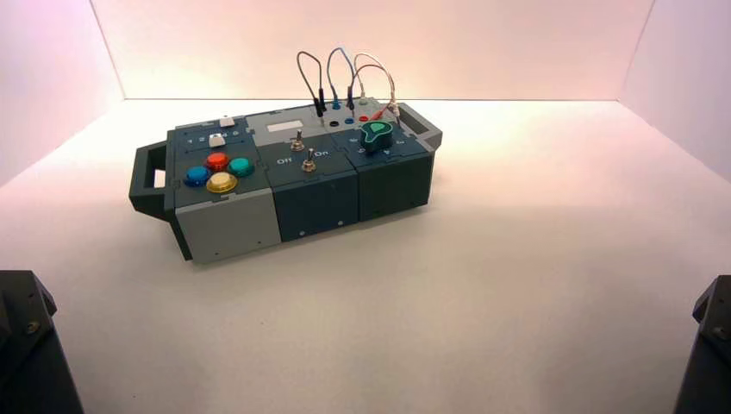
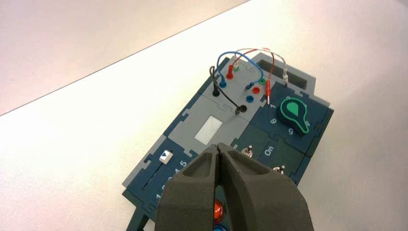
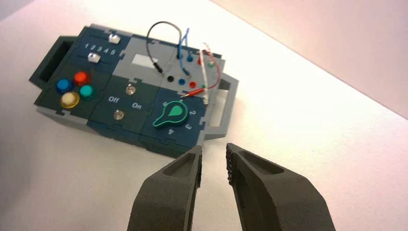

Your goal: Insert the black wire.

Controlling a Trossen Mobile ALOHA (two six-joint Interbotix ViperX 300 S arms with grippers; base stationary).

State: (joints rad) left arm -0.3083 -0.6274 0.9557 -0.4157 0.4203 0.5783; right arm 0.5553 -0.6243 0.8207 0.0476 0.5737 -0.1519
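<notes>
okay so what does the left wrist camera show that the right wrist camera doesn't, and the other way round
Only the left wrist view shows the left gripper, fingers pressed together, above the box's button end. Only the right wrist view shows the right gripper, fingers parted, off the box's knob end, plus all four coloured buttons, including the yellow button, and the box's far handle. Both show the black wire, the green knob, the toggle switches and the other leads.

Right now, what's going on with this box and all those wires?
Nothing is being handled. Both arms wait back from the box: the left tool is shut and empty, the right tool open and empty. The black wire arches over the grey panel near the box's back; one plug hangs free beside an empty black socket. It isn't inserted yet.
</notes>
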